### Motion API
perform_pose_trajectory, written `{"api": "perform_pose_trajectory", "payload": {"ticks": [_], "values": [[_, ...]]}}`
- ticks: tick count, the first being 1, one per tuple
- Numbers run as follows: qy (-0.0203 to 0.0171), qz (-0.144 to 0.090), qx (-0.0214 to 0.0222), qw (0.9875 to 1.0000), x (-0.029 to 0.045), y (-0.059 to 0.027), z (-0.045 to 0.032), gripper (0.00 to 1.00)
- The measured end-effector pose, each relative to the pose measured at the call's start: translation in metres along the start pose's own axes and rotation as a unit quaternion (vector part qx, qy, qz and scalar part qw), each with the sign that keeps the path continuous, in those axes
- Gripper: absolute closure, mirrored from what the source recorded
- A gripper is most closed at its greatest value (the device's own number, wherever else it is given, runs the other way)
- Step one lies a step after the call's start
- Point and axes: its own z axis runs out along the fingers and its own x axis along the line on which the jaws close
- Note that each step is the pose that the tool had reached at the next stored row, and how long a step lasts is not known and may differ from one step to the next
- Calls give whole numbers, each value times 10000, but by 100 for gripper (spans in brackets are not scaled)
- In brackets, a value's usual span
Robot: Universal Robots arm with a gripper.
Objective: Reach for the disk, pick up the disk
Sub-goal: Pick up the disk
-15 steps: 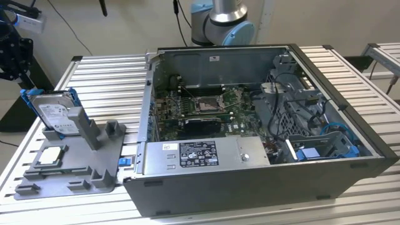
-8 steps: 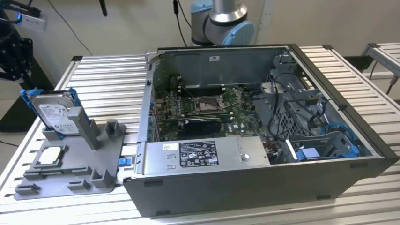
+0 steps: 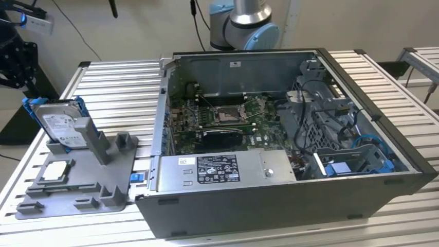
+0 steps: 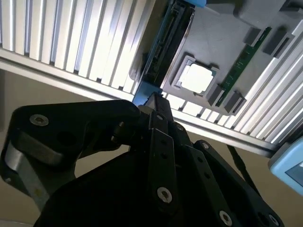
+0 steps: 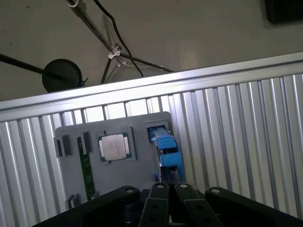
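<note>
The disk (image 3: 58, 126) is a silver drive with a white label in a blue frame. It stands upright on edge in a slot of the grey holder (image 3: 103, 172), at the exterior view's left. Both wrist views look down on it edge-on: a dark narrow edge (image 4: 168, 45) in the second, its blue frame (image 5: 166, 147) in the first. My gripper (image 5: 170, 183) hangs above the holder, clear of the disk, with its black fingers close together and nothing between them. In the second wrist view the gripper (image 4: 152, 100) tip lines up with the disk's near end.
A small silver square chip (image 3: 55, 171) (image 4: 196, 78) (image 5: 113, 146) lies flat on the holder beside the disk, and a green memory stick (image 5: 86, 166) stands in a slot. The open computer case (image 3: 288, 134) takes up the exterior view's middle and right. The ribbed aluminium table (image 3: 116, 82) lies underneath.
</note>
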Motion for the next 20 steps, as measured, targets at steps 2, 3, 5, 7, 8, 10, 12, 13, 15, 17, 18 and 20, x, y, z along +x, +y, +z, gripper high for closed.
{"api": "perform_pose_trajectory", "payload": {"ticks": [2, 3, 5, 7, 8, 10, 12, 13, 15, 17, 18, 20], "values": [[0, -1, 0, 10000, 0, 0, 0, 0], [0, -2, 0, 10000, 0, 0, 0, 0], [0, -2, 0, 10000, 0, 0, 0, 0], [0, -3, 0, 10000, 0, 0, 0, 0], [0, -4, 0, 10000, 0, 0, 0, 0], [0, -5, 0, 10000, 0, 0, 0, 0], [0, -6, 0, 10000, 0, -1, 0, 0], [0, -7, 0, 10000, 0, -1, 0, 0], [0, -7, 0, 10000, -1, -1, 2, 0], [0, -8, 0, 10000, -2, -2, 29, 0], [0, -8, 0, 10000, -4, -2, 47, 0], [0, -15, 0, 10000, -5, -3, 84, 0]]}}
